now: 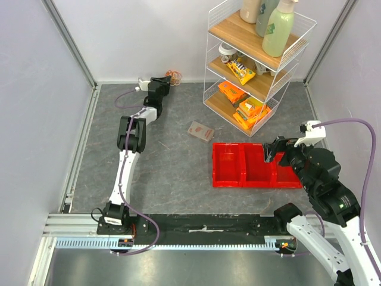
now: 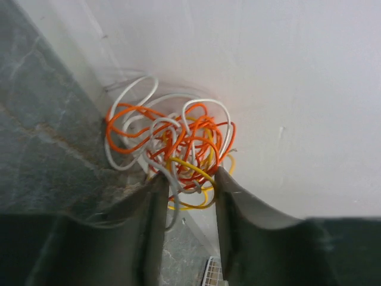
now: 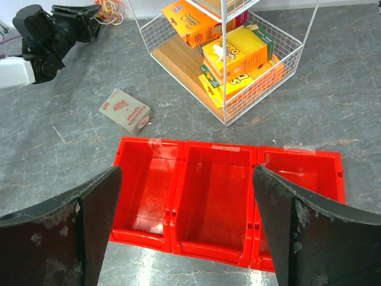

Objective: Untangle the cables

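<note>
The cables [image 2: 172, 143] are a tangled ball of thin orange, white and yellow wires on the grey floor against the back wall. They also show small in the top view [image 1: 174, 75] and in the right wrist view [image 3: 107, 9]. My left gripper [image 2: 187, 187] is closing, its fingertips at the near edge of the ball. A yellow loop and a white strand lie between the tips. In the top view the left gripper [image 1: 164, 82] reaches to the far wall. My right gripper [image 3: 187, 179] is open and empty, above the red bins, far from the cables.
A row of three red bins [image 1: 229, 177] sits at right centre, also in the right wrist view [image 3: 149, 226]. A white wire shelf rack [image 1: 211, 89] with snack boxes and bottles stands at the back right. A small pinkish box [image 1: 200, 130] lies on the table between them.
</note>
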Controlling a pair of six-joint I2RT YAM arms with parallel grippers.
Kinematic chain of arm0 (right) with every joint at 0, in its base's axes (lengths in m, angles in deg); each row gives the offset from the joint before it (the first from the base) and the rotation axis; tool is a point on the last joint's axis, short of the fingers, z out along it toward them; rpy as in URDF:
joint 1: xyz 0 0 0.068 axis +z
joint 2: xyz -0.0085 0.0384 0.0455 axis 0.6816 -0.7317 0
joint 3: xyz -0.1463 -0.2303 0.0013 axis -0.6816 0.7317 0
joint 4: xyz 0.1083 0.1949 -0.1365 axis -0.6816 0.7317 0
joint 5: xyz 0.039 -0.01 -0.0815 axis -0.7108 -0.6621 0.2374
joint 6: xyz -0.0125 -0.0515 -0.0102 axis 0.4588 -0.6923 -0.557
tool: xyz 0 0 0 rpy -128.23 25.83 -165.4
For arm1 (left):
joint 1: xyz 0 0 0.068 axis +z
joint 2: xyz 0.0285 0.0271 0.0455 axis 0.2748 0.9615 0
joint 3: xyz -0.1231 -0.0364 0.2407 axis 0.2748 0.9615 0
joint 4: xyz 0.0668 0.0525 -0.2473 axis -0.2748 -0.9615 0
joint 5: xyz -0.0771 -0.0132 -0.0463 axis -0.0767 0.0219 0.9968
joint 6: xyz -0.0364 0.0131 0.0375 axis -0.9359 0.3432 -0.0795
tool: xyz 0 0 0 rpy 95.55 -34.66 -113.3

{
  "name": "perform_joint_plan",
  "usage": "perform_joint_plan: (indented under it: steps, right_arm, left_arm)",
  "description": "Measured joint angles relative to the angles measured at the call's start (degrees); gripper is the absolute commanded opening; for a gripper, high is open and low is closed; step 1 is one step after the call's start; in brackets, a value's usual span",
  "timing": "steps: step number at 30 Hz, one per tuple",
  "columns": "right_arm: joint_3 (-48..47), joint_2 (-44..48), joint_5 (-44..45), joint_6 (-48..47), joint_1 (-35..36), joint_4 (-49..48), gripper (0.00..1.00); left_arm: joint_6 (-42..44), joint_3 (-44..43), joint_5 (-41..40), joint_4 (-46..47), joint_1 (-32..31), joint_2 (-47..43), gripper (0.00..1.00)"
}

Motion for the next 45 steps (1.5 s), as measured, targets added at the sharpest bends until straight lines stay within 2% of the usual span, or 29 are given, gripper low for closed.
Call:
perform_joint_plan:
  steps: [1, 5, 8, 11, 15, 20, 24, 27, 28, 29, 30, 31, 32, 35, 39, 43, 45]
  right_arm:
    - [0.0, 0.0, -0.04, 0.31, 0.0, 0.02, 0.98]
    - [0.0, -0.24, -0.46, 1.2, 0.0, 0.22, 0.98]
    - [0.02, -1.03, -1.44, 1.6, 0.0, 0.57, 0.98]
    - [0.39, -2.4, -2.75, 1.79, 0.0, 0.85, 0.98]
    - [1.53, -6.03, -4.9, 1.77, 0.0, 1.4, 0.98]
    - [2.51, -12.2, -9.18, 1.73, 0.0, 1.49, 0.98]
    - [5.9, -13.97, -13.68, 2.45, 0.72, -0.83, 0.98]
    - [9.73, -13.46, -15.72, 4.85, 3.54, -4.02, 0.98]
    - [11.08, -13.42, -15.93, 5.95, 5.27, -5.27, 0.98]
    - [12.39, -13.57, -16.13, 7.08, 7.48, -6.54, 0.98]
    - [13.35, -13.9, -16.02, 8.15, 9.64, -7.63, 0.98]
    - [13.94, -14.36, -15.58, 9.14, 11.78, -8.48, 0.98]
    - [14.25, -15.26, -14.49, 10.21, 14.6, -9.55, 0.98]
    - [13.64, -20.65, -9.01, 12.96, 26.29, -13.14, 0.98]
    - [10.25, -31.45, -3.26, 15.02, 38.05, -17.81, 0.95]
    - [9.05, -41.86, -1.33, 16.11, 40.57, -27.23, 0.77]
    - [8.37, -46.49, -0.92, 15.91, 40.57, -30.69, 0.65]
  left_arm:
    - [-0.09, -1.11, 0.11, -0.81, 0.0, 0.85, 0.18]
    - [1.44, 1.22, 2.16, -1.53, 0.24, 0.15, 0.07]
    - [4.81, 15.85, 3.69, -1.55, 0.52, -8.41, 0.02]
    - [7.58, 40.24, 4.11, 0.11, 0.74, -25.66, 0.02]
    - [10.71, 63.78, 5.49, 0.39, 0.68, -52.7, 0.02]
    - [12.76, 84.74, 10.56, -0.17, -0.24, -85.33, 0.02]
    - [13.68, 97.57, 20.0, -5.6, -0.46, -99.89, 0.02]
    - [15.39, 103.27, 27.45, -13.55, -0.48, -106.07, 0.05]
    - [16.35, 104.39, 29.68, -17.7, -0.52, -108.91, 0.14]
    - [17.03, 104.98, 31.12, -20.5, -0.59, -111.36, 0.39]
    - [17.7, 105.74, 32.79, -23.96, -0.59, -115.21, 0.58]
    - [18.51, 106.25, 33.88, -26.21, -0.59, -118.25, 0.82]
    - [18.75, 106.75, 35.3, -28.44, -0.59, -122.05, 0.93]
    - [18.95, 107.38, 38.91, -34.36, -0.59, -130.55, 0.96]
    - [19.63, 105.83, 40.65, -45.05, -0.59, -137.2, 0.83]
    - [21.99, 100.24, 35.78, -58.95, -0.59, -139.05, 0.63]
    - [22.38, 98.79, 33.0, -62.31, -0.59, -140.06, 0.61]
